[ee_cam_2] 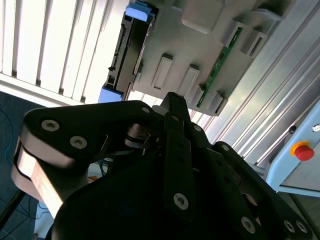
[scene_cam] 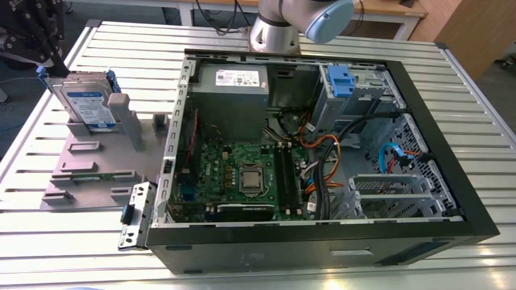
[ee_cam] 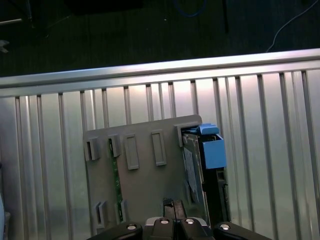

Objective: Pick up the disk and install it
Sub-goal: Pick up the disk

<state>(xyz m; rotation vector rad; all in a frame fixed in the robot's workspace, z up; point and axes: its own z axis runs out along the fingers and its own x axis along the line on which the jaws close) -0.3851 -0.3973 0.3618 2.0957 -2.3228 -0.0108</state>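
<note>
Slatted aluminium table, contents listed from the exterior view's left. Near the table's left edge lay a grey fixture plate. At the plate's far-left corner the disk stood on edge in an upright holder, label face showing, blue rails along its sides, long axis judged roughly vertical. A green memory module stood on its long edge in a slot toward the plate's near edge. By the near-left corner of the case lay a loose metal bracket. The open computer case took the table's middle and right. It held a power supply at its far side, a motherboard nearer the table's near edge, and a blue-latched drive bay at its far-right corner. The robot arm rose at the table's far edge, behind the case. In the first wrist view the gripper looked down on the plate, fingers drawn together on nothing. There the disk presented its thin top edge, which ran away from the fingertips and just to one side of them, not between them. In the second wrist view the gripper appeared likewise narrow and empty, with the disk ahead of its tip, at the plate corner nearest the table edge. Judged: the disk was untouched, and the gripper's line sat beside the disk's edge rather than across it.
</note>
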